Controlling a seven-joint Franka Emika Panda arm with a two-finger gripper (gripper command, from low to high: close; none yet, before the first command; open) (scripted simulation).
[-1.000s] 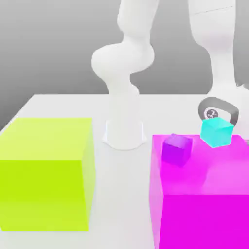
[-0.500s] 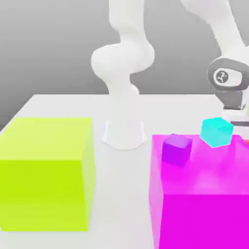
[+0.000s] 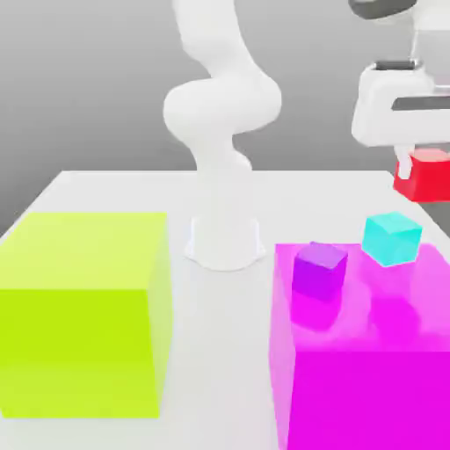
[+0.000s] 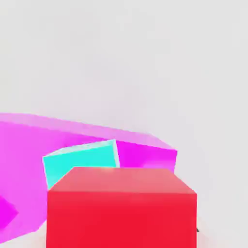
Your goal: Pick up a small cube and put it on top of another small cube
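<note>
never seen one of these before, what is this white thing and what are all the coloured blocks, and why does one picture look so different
The white thing is a robot arm bolted to a pale table, all drawn by a computer simulation. At its end is a gripper, a two-fingered hand.

The exterior view is taken by a camera standing off the arm, looking across the table. The hand view comes from a camera on the gripper itself, so it looks past whatever is held.

On the table stand a big lime block and a big magenta block. A small purple cube sits on the magenta block; a small cyan cube appears to rest near its far edge.

The gripper is shut on a small red cube, lifted in the air above the cyan cube. That red cube is the large red shape in the hand view.
</note>
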